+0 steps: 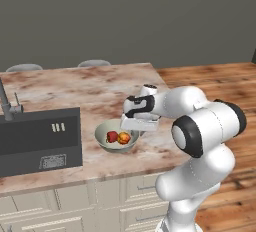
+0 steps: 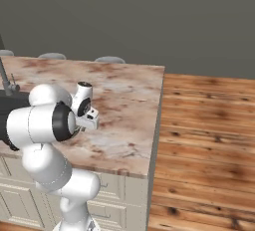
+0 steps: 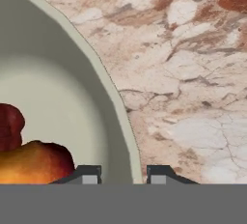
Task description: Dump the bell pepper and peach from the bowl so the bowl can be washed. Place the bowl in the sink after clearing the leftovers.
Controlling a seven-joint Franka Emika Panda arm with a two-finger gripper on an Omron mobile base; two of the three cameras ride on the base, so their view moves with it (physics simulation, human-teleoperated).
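Bowl sits upright on the marble counter, just right of the sink, with bell pepper and peach touching inside it. Gripper is low over the bowl's right rim, fingers parted, one inside the wall and one outside. Contact with the rim probably not made; hard to tell.

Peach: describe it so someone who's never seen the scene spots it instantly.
On the marble counter, right of the dark sink, sits a cream bowl beneath the gripper. Two small fruits lie inside. The peach is the round orange-yellow one on the right; the pepper beside it is deep red.
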